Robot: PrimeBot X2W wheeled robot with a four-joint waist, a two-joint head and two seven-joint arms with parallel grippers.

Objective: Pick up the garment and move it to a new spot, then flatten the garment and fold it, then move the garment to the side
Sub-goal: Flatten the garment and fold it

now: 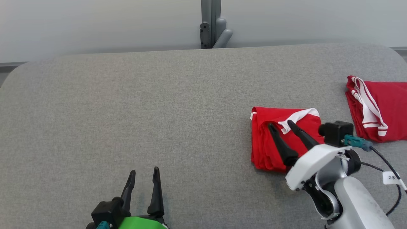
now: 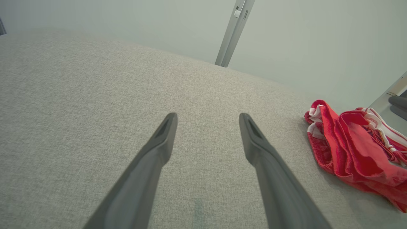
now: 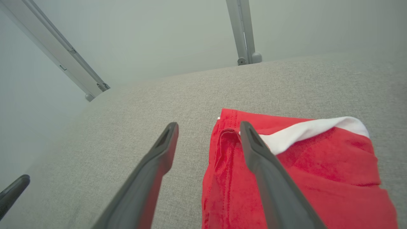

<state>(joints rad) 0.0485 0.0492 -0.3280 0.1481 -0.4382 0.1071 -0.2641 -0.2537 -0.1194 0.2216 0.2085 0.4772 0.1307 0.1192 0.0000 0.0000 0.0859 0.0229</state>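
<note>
My right fingers (image 1: 281, 144) are spread apart, empty, over the folded red cloth garment with white trim (image 1: 264, 152) on the right of the grey fabric counter (image 1: 159, 111). Left fingers (image 1: 155, 190) also apart, idle. Move-aside step looks done. Next I lift clear without snagging.

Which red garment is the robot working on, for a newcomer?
On the grey table's right half, the folded red garment lies at the right gripper's open fingers. Unlike the striped red garment at the far right edge, it is a compact rectangle.
</note>
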